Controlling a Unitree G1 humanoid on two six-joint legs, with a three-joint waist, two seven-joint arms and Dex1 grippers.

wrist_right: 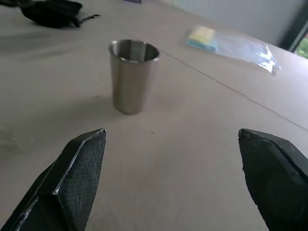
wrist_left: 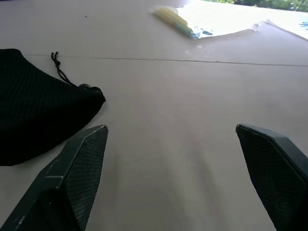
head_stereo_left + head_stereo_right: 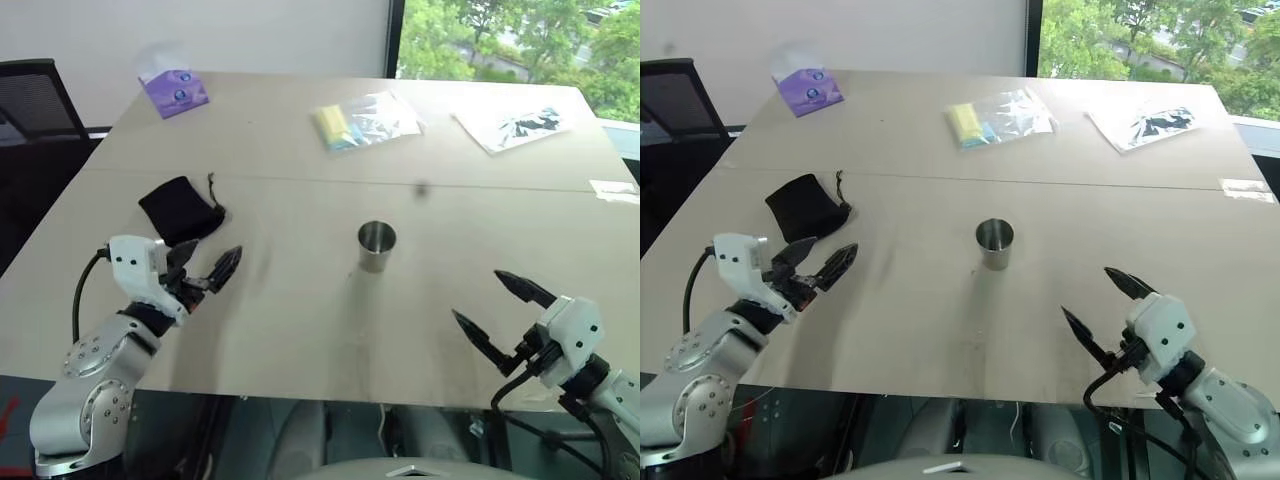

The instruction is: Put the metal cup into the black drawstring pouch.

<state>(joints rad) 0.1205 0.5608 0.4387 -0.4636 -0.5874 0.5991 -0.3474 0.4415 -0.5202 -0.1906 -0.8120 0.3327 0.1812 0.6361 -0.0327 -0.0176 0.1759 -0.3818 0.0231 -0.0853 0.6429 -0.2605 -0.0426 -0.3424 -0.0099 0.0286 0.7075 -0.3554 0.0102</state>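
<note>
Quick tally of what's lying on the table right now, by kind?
Metal cup: 1
Black drawstring pouch: 1
Purple tissue pack: 1
Clear plastic bag with yellow contents: 1
Printed sheet in plastic: 1
Total: 5

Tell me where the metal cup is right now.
In the left eye view the metal cup stands upright near the middle of the table, right of the black drawstring pouch and ahead of the open right gripper, touching neither.
</note>
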